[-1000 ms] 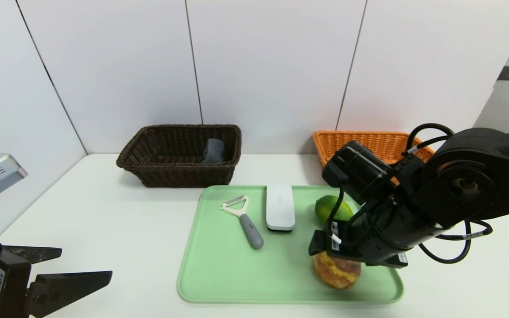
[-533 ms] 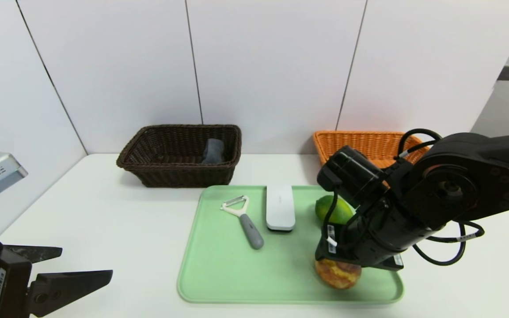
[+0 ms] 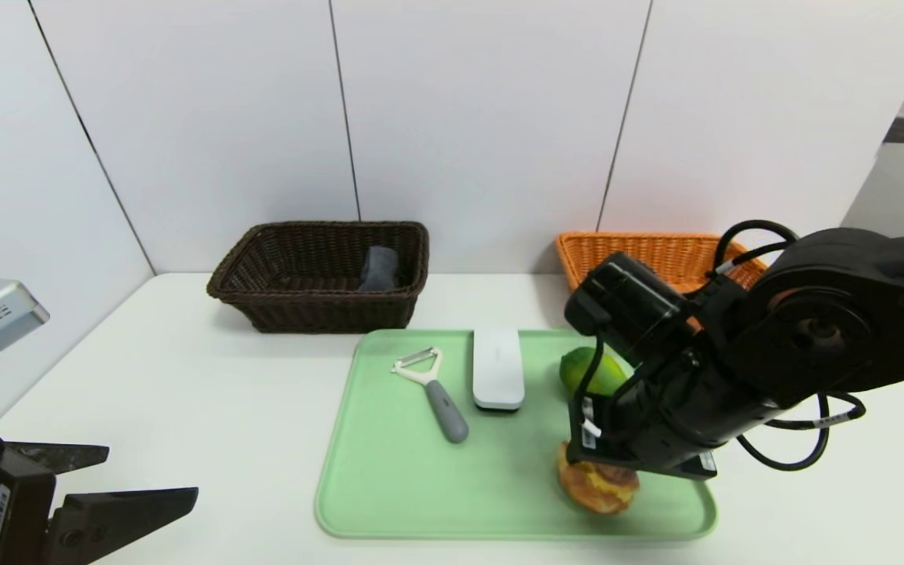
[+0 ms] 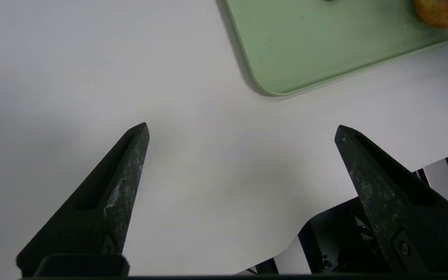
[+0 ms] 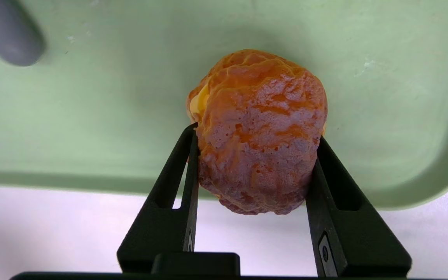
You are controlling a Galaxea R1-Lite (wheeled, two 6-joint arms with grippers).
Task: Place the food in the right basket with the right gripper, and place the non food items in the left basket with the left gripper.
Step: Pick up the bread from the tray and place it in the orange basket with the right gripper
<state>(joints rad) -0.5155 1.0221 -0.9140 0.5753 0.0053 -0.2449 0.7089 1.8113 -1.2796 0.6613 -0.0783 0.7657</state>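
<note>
Right wrist view shows my right gripper (image 5: 253, 171) squeezing the bun (image 5: 257, 128) from both sides, at the tray's (image 3: 389, 486) near right corner. I can't tell if the bun is off the tray yet. My left gripper (image 4: 241, 130) waits wide open with nothing in it, off the tray's near left corner. On the tray sit a peeler (image 3: 432, 384), a white box (image 3: 497, 367) and a green fruit (image 3: 585, 369). Behind the tray, the brown basket (image 3: 318, 271) holds one grey thing (image 3: 379, 268). I can't see any food in the orange basket (image 3: 640, 255). So most is left.
</note>
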